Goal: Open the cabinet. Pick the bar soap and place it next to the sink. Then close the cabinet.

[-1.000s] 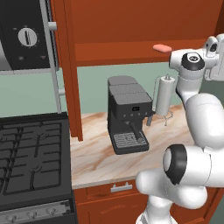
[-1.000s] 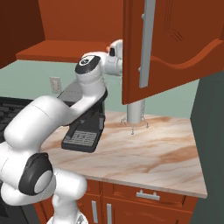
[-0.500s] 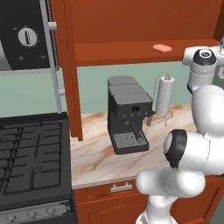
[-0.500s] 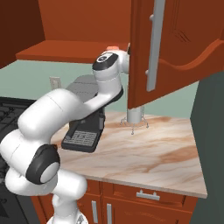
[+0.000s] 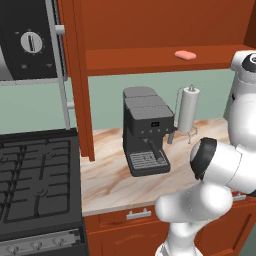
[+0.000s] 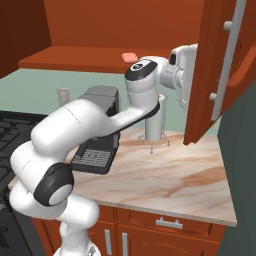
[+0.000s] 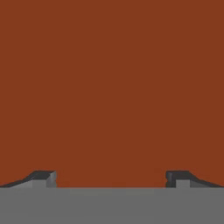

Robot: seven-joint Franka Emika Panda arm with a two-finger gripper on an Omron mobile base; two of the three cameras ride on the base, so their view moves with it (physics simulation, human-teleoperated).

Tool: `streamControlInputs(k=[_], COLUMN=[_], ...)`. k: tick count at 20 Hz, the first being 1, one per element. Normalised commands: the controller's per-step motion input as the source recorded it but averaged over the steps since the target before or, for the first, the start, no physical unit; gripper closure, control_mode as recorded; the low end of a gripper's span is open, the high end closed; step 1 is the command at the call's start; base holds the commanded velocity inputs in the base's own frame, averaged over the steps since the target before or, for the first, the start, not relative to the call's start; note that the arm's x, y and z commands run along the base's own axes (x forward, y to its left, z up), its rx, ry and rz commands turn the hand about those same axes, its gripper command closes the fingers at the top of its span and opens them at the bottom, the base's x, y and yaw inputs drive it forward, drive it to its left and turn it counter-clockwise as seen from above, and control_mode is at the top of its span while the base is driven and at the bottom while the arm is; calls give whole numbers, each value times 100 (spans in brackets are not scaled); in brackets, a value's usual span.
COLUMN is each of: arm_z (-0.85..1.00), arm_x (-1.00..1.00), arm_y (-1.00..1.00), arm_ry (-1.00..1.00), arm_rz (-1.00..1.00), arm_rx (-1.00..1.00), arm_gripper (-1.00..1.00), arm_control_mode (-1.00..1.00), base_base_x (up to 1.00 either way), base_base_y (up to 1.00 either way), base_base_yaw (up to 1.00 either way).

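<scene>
The cabinet point(image 5: 150, 30) stands open, and its left door point(image 5: 75, 85) is seen edge-on. The salmon-pink bar soap point(image 5: 185, 54) lies on the lower shelf point(image 6: 75, 57) towards the right, and it appears again as the bar soap point(image 6: 129, 56) in the right base view. My white hand point(image 6: 181, 70) is raised to shelf height, right of the soap, against the inner face of the right door point(image 6: 220, 65). My gripper point(image 7: 111, 177) is open with nothing between the fingertips point(image 7: 43, 177), and it faces flat reddish-brown wood close up. The sink is out of view.
A dark coffee machine point(image 5: 146, 130) and a white paper-towel roll point(image 5: 188, 110) stand on the marble counter point(image 6: 180, 180) under the shelf. A stove point(image 5: 35, 175) lies to the left, with a microwave point(image 5: 25, 40) above it. Drawers point(image 6: 167, 222) sit below the counter.
My hand has swung to the right at shelf height. The right cabinet door has swung further open with it. The soap has not moved.
</scene>
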Motion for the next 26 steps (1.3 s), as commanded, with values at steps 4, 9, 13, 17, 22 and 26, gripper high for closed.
streamControlInputs(k=[4, 9, 13, 17, 22, 26], arm_z=[1, 0, 1, 0, 0, 5], arm_x=[-38, -29, -5, 0, 0, -3], arm_y=[-20, -14, 2, -14, -57, -28], arm_ry=[0, 0, -1, -1, 0, -2], arm_rz=[-8, -5, 0, -3, -7, -3], arm_rx=[1, 0, 0, 0, 1, 3], arm_gripper=[-100, -100, -100, -100, -100, -100], arm_control_mode=[-100, -100, -100, -100, -100, -100], base_base_x=[0, 0, 0, 0, 0, 0], base_base_y=[0, 0, 0, 0, 0, 0], base_base_yaw=[0, 0, 0, 0, 0, 0])
